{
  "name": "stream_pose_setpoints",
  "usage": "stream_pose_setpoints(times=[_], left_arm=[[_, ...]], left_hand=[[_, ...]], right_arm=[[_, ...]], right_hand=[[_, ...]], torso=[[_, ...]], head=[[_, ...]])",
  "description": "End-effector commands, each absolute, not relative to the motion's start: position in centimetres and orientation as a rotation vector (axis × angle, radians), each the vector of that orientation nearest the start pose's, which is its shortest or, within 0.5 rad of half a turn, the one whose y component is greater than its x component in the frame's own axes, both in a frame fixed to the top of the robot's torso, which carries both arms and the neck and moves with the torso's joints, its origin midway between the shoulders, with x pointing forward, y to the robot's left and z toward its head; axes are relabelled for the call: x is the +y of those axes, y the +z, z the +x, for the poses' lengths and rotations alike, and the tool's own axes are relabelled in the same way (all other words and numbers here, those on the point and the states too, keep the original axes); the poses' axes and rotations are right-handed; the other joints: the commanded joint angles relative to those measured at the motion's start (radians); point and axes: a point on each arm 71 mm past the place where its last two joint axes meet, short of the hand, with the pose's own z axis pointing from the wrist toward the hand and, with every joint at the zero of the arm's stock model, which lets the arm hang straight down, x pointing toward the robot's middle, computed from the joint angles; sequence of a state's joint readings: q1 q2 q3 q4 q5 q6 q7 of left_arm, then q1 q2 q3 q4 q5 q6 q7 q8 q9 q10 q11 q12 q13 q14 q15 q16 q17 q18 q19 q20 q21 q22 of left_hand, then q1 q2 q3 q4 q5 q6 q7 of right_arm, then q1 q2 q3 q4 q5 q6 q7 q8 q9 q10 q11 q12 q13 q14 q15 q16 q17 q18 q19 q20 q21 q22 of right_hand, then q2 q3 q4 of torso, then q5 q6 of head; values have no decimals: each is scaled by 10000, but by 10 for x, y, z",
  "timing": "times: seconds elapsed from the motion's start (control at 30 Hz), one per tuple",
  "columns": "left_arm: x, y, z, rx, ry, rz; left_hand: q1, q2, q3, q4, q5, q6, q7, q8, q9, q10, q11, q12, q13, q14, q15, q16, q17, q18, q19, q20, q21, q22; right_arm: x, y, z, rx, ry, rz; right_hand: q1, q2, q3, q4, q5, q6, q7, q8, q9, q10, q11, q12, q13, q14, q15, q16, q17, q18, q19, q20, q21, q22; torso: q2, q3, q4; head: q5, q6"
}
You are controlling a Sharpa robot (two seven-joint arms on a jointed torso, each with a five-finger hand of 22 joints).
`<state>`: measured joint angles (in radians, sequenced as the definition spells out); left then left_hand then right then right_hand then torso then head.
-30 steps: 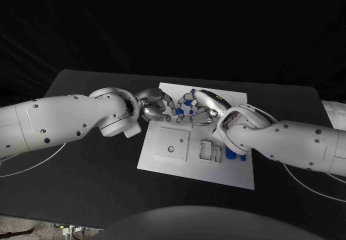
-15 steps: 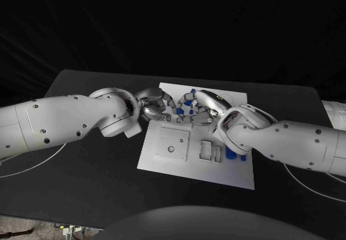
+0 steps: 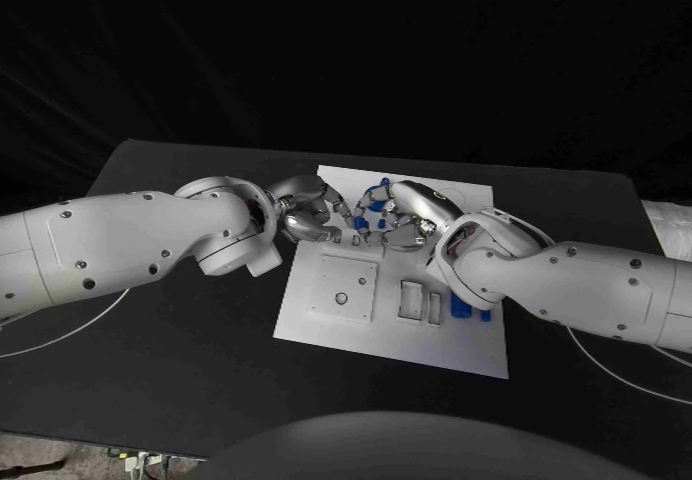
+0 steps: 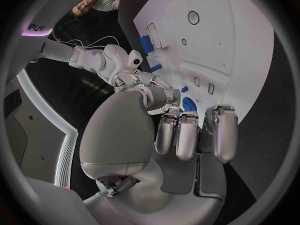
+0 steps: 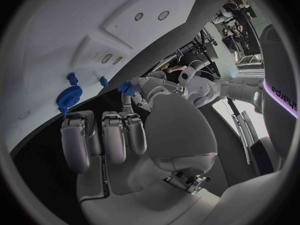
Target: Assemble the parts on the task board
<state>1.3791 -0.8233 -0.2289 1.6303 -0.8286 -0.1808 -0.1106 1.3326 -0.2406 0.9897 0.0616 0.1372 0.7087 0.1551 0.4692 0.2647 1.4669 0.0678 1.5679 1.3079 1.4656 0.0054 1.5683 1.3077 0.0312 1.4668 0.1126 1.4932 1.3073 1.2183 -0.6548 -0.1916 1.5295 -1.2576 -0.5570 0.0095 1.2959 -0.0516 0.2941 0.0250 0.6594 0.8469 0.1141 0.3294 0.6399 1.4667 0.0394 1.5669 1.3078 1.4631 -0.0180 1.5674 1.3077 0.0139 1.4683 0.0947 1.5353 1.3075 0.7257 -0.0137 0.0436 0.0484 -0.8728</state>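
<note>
desk [image 3: 173,340] first: you have a wide black top carrying the white board [image 3: 346,335] in its middle. on that board you can see a raised square plate [image 3: 348,286] with a small round hole, and beside it two narrow upright slots [image 3: 421,302].

your two white arms meet over the far half of the board. the left robot hand [image 3: 310,215] sits at the board's left edge with its fingers curled toward the other hand; from the left wrist you see a blue piece [image 4: 188,104] right at its fingertips [image 4: 177,137], but you cannot tell whether it grips that piece or only touches it. the right robot hand [image 3: 401,220] faces it, fingers bent in among several small blue pieces; whether it holds one you cannot tell either.

from the right wrist you can make out a blue gear [image 5: 67,96] lying on the board just beyond the fingers [image 5: 103,135], with two smaller blue bits [image 5: 72,78] near it. more blue parts [image 3: 469,312] stand near the board's right edge, tucked against the right forearm.
</note>
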Motion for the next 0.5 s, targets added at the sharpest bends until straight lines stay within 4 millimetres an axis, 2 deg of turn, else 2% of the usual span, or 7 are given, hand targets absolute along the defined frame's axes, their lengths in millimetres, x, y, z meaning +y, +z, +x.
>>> stream_pose_setpoints(times=[0.03, 0.2, 0.5], left_arm=[[162, -176, 463, 19938, -10088, -2072], [162, -176, 463, 19908, -10121, -2066], [162, -175, 463, 19828, -10172, -2067]], left_hand=[[-25, -54, 4, -28, -60, 104, -8, -66, -54, 1039, 13, 29, 2629, 1051, 54, 25, 2631, -59, 317, 82, 57, 2304], [-26, -57, -3, -30, -64, 174, -12, -171, -133, 1039, 8, 29, 2629, 1051, 49, 25, 2631, -61, 325, 78, 65, 2307], [-20, -91, 28, -50, -68, 377, 11, -861, -600, 1039, 28, 29, 2629, 1051, 60, 25, 2631, -57, 309, 82, 50, 2300]], right_arm=[[-107, -212, 455, 15933, 9627, -1076], [-107, -213, 456, 15925, 9616, -1058], [-108, -214, 457, 15977, 9541, -1028]], right_hand=[[-8, 76, 43, -6, -29, 79, -18, 43, 1567, 1041, 40, 39, 2630, 1077, 39, 34, 2631, -10, 697, 4, -52, 2462], [-8, 76, 43, -6, -29, 79, -18, 43, 1567, 1041, 40, 39, 2630, 1077, 39, 34, 2631, -10, 697, 4, -52, 2462], [-6, 74, 54, -19, -79, 71, -16, 32, 1594, 1041, 42, 39, 2630, 1077, 41, 34, 2631, -8, 692, 8, -58, 2459]], torso=[[-4, -1, -2], [1, -5, 3], [-1, -1, 3]], head=[[-17, 2], [-45, 2], [-37, 2]])
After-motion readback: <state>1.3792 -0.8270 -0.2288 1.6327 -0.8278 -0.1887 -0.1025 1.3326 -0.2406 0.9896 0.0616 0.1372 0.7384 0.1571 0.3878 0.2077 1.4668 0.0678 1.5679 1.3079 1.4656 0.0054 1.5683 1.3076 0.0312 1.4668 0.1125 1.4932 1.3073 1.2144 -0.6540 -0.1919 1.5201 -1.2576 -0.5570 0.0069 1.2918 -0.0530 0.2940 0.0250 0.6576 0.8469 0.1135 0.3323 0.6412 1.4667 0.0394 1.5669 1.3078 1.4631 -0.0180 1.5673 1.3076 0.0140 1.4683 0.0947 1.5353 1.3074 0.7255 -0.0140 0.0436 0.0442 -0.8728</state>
